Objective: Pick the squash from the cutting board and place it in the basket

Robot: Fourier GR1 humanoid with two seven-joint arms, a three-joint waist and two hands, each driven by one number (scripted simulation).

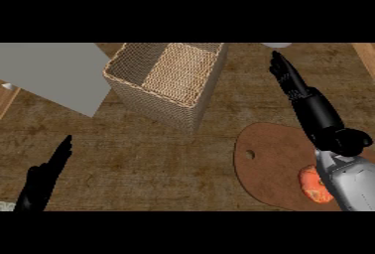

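While my right hand (291, 82) hovers straight-fingered, empty, past the cutting board (273, 163), squash (315, 184) lies at its near edge; basket (167, 79) apart; left hand (45, 178) open.

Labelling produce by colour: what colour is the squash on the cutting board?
Orange-red, seen in the head view: squash.

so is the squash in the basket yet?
No, the squash lies on the cutting board, partly behind the right forearm, while the basket stands apart at upper left.
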